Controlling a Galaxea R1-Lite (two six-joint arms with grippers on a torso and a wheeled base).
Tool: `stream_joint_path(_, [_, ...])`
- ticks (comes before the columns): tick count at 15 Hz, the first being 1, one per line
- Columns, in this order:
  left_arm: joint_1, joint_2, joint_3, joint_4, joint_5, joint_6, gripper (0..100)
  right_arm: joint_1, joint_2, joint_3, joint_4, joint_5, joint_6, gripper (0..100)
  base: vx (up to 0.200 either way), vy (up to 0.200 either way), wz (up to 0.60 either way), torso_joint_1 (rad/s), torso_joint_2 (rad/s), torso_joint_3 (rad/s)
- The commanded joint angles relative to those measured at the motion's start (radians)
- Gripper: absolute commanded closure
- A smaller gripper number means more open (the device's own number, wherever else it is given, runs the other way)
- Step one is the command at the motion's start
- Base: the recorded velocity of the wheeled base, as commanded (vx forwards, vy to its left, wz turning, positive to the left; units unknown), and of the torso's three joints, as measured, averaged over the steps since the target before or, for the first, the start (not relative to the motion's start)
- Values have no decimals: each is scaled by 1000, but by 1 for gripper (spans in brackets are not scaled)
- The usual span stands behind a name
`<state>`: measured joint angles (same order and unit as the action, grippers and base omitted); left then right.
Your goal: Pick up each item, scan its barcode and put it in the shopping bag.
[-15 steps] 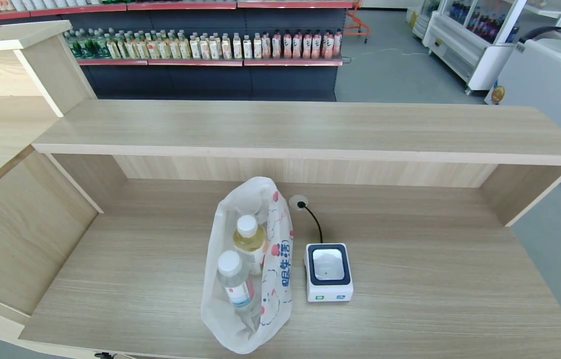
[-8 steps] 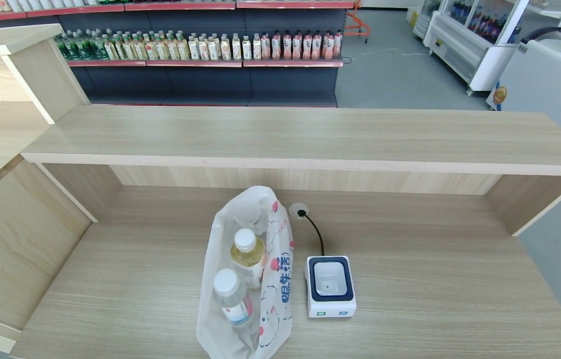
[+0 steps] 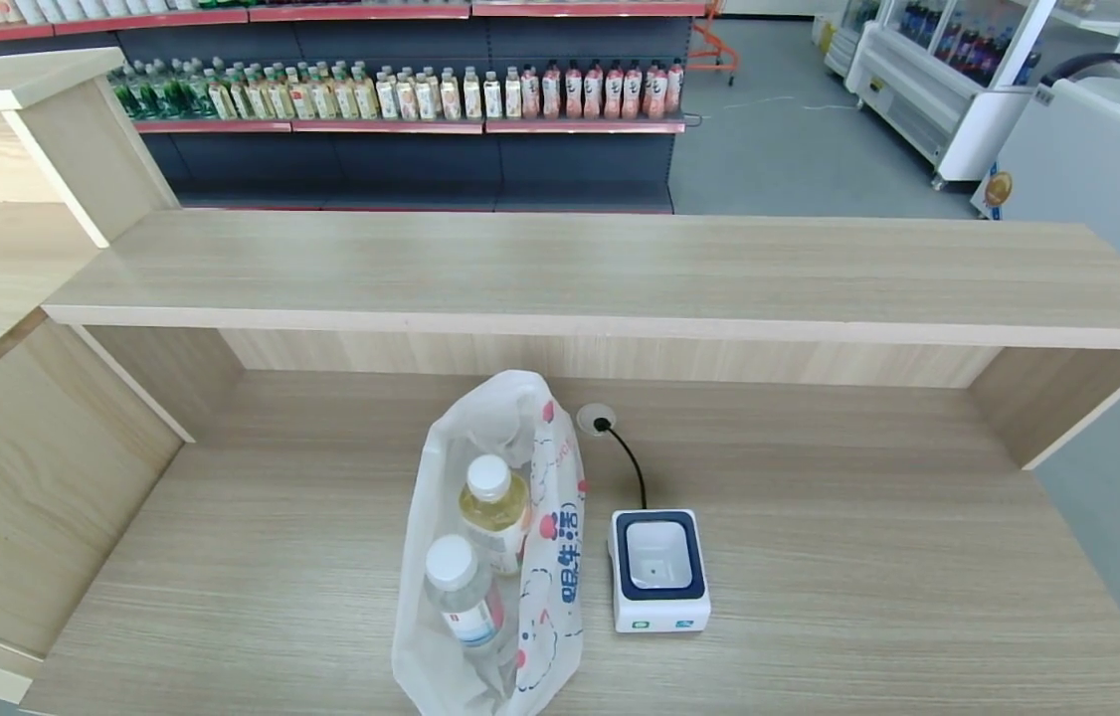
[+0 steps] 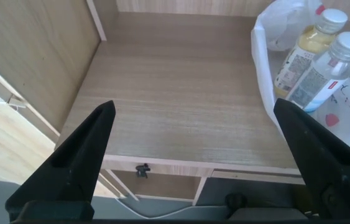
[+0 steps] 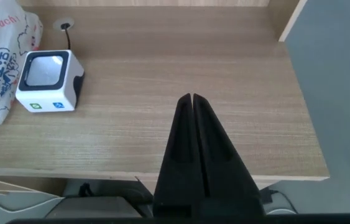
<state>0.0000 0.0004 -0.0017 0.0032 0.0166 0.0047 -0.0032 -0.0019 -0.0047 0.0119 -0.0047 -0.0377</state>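
view slid, bag stayed put, looks like i'm about done here

over the last second the whole head picture shifted, shelves and counter edges included. that's my camera moving, not the stuff. in the last half second nothing budged at all. the shopping bag [image 3: 552, 557], the bottles in it and the scanner [image 3: 658, 570] keep the same layout against each other throughout.

my read: both bottles i can see are already bagged and i'm carrying nothing. so the scan-and-bag job looks finished or close to it, unless more items sit outside the frame.

hands: my left gripper [image 4: 193, 106] is spread wide with nothing between the fingers. my right gripper [image 5: 191, 96] has its fingers pressed flat together, gripping nothing.

the bag sits in the lower middle of the head frame on the wooden counter [image 3: 868, 557], just left of the scanner. it's thin, whitish, see-through plastic with red and blue print down one side, and the mouth gapes open. inside, the yellow drink bottle [image 3: 493, 507] sits higher in the frame and the clear bottle [image 3: 461, 592] just below it, both white-capped. the plastic looks floppy, so i'd guess the bottles are what's holding its shape.
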Motion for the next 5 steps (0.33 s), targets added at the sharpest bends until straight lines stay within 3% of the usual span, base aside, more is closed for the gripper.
stream_joint_path(1, [0,0,0,0,0,0,0,0,2,0,0,0,1,100,0,0,0,0,0,0])
stream_joint_path(5, [0,0,0,0,0,0,0,0,2,0,0,0,-2,100,0,0,0,0,0,0])
